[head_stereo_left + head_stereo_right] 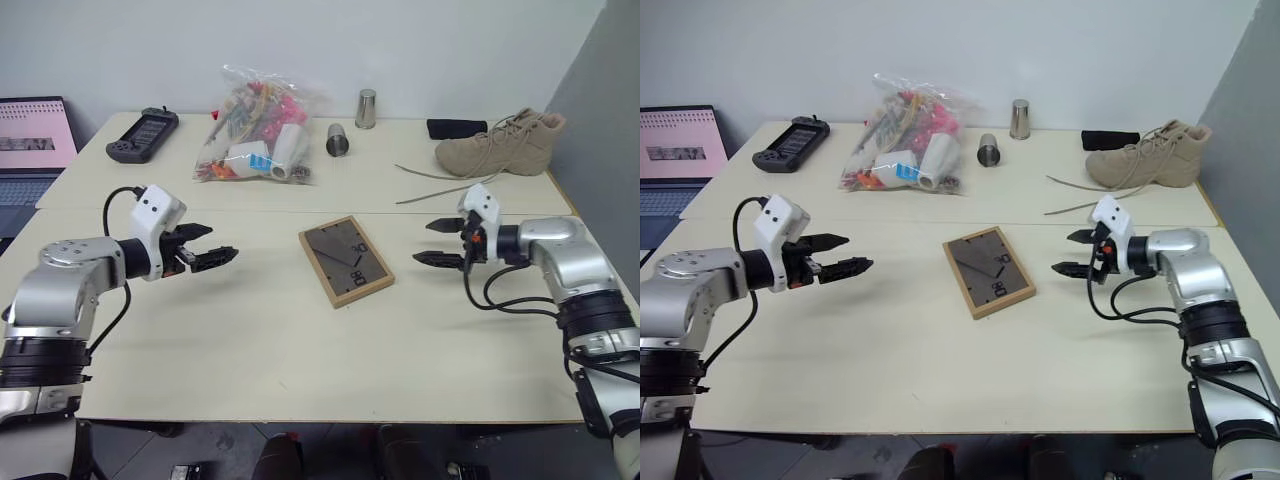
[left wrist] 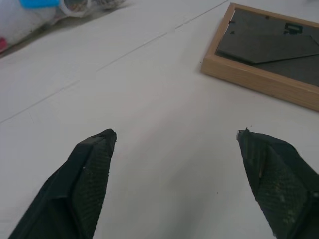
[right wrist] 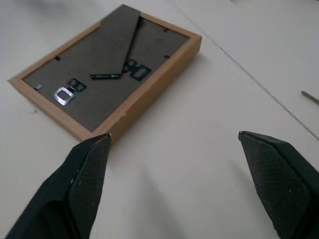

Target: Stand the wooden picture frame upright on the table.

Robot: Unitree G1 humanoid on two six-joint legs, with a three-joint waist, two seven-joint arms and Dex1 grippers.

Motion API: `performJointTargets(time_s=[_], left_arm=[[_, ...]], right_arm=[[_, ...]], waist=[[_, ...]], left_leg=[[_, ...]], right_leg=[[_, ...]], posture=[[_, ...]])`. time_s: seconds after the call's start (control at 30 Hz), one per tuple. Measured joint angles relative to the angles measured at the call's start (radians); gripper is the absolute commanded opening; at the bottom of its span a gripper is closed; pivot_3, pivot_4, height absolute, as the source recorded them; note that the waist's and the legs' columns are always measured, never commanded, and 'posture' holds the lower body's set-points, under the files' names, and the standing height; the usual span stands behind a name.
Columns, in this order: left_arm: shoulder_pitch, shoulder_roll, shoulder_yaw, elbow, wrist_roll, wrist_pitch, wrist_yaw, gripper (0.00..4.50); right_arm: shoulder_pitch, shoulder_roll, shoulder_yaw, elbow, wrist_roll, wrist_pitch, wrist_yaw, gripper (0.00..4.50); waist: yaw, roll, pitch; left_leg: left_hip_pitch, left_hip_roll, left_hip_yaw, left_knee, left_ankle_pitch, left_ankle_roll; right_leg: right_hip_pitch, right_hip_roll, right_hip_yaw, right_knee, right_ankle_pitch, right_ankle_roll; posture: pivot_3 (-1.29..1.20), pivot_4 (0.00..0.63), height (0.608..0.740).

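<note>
Left eye view: wooden picture frame (image 1: 345, 261) flat, back up; bare table (image 1: 250, 340) around; both tools spread.

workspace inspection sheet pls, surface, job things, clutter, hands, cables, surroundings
surface: pale cream table, seam across the middle
job's things: small light-wood picture frame lying face down, dark back up, easel stand folded flat
clutter: clear plastic bag of mixed items, two metal cups, one lying and one upright, tan lace-up boot, black handheld controller, flat black object
hands: left hand open, empty; right hand open, empty; both beside the frame, apart from it
cables: black cables on both forearms
surroundings: laptop, white wall
</note>
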Motion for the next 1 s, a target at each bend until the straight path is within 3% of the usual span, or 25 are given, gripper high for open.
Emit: performJointTargets(time_s=[0.23,0.47,0.53,0.73,1.0], left_arm=[[-0.081,-0.16,-0.087,0.112,0.087,-0.106,0.069,1.88],[-0.161,-0.277,-0.14,0.267,0.151,-0.215,0.106,0.28],[-0.2,-0.305,-0.142,0.341,0.168,-0.243,0.111,0.03],[-0.287,-0.396,-0.177,0.501,0.213,-0.328,0.106,0.03],[-0.327,-0.416,-0.177,0.603,0.243,-0.385,0.092,0.03]], right_arm=[[-0.004,0.104,0.053,0.103,-0.092,-0.11,-0.082,1.8],[-0.005,0.128,0.075,0.107,-0.121,-0.143,-0.084,0.04],[0.001,0.132,0.075,0.099,-0.124,-0.141,-0.084,0.0],[0.031,0.175,0.08,0.033,-0.124,-0.109,-0.08,0.0],[0.086,0.177,0.083,-0.116,-0.107,-0.026,-0.055,0.0]], waist=[[0.001,0.0,0.0],[0.001,0.0,0.0],[0.0,0.0,0.0],[-0.001,0.0,0.0],[0.0,0.0,0.0]], left_leg=[[0.0,0.0,0.0,0.0,0.0,0.0],[0.0,0.0,0.0,0.0,0.0,0.0],[0.0,0.0,0.0,0.001,0.0,0.0],[0.0,-0.001,0.0,0.001,0.0,0.0],[0.0,-0.001,-0.001,0.001,0.0,0.0]], right_leg=[[0.0,0.0,0.0,0.0,0.0,0.0],[0.0,0.0,0.0,0.001,0.0,0.0],[0.0,0.0,0.0,0.001,0.0,0.0],[0.0,0.0,0.0,0.002,0.0,0.0],[0.0,0.0,-0.001,0.002,0.0,0.0]], posture=[[0.0,0.15,0.74],[0.0,0.15,0.74],[0.0,0.15,0.74],[0.0,0.15,0.74],[0.0,0.15,0.74]])
